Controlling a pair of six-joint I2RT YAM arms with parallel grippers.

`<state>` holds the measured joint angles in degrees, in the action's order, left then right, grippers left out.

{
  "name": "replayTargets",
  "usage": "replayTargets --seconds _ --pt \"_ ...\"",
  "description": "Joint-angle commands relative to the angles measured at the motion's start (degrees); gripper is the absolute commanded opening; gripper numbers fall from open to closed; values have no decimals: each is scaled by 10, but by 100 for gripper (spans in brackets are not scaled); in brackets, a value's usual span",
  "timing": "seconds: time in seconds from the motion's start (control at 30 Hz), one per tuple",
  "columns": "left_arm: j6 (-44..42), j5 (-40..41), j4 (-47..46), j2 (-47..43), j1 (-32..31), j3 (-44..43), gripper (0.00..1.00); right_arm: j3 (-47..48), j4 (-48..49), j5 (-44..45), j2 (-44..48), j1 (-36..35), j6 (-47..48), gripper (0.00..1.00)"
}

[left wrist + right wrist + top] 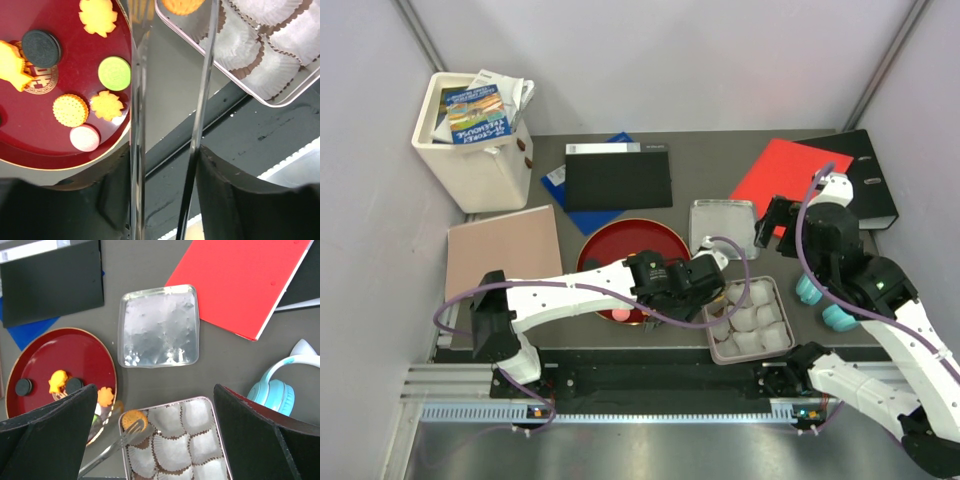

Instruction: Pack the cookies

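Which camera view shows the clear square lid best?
The right wrist view: the lid sits in the middle, whole and large. The top view shows it too, but smaller. The left wrist view does not show it.

A robot lab booth: white panels [670,60] are enclosing the table [715,165], and an aluminium rail [450,378] is running along 6 o'clock.
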<state>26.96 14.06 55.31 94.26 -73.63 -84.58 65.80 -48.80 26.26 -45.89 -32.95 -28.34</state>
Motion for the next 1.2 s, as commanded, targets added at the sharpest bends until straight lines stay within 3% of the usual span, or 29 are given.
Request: replayTargets --seconds 0.0,0.23,0.47,0.87,1.17 --pt "0 26 -12 -10 -2 -5 57 -7 25 -4 2 -3 0 99" --pt "10 54 1 -11 -2 -16 61 -3 26 -1 0 -3 -1 99" --pt "66 168 16 -63 16 17 63 -4 34 4 7 -2 5 99" --pt "102 122 -15 -116 167 166 63 -30 35 -20 3 -2 -4 99" --pt "83 115 -35 -116 242 189 65 -40 41 -29 3 -2 -8 99"
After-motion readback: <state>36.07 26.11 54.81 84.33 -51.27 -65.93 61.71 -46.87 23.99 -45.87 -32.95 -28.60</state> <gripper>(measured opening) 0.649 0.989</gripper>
